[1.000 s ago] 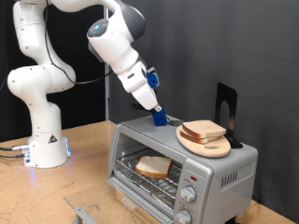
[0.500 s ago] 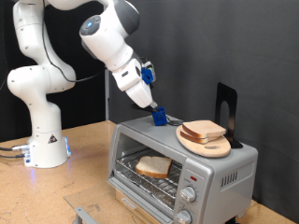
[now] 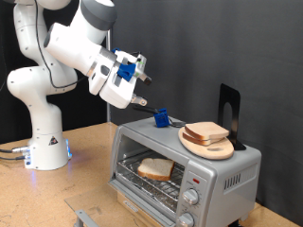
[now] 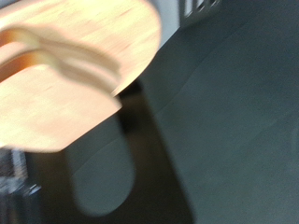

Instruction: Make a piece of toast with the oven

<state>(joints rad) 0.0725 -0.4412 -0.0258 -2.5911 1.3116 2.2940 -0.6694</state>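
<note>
The silver oven [image 3: 223, 168] stands on the wooden table at the exterior view's lower right. Its door is down, and one slice of toast [image 3: 156, 169] lies on the wire rack inside. Two similar, stacked slices lie on a round wooden plate [image 3: 216, 149] on top of the oven. My gripper [image 3: 143, 82] hangs in the air up and to the left of the oven, fingers apart and empty, pointing right. The blurred wrist view shows the plate [image 4: 89, 89] with its slices [image 4: 47, 51] against a dark backdrop.
A small blue object [image 3: 162, 118] sits on the oven's top near its left end. A black stand [image 3: 229, 107] rises behind the plate. The robot's white base [image 3: 43, 142] is at the left. Two knobs [image 3: 192, 198] are on the oven's front.
My gripper has lifted off the blue object on the oven top and swung up and to the left, turning to point sideways. The toast, plate and oven have not moved.
</note>
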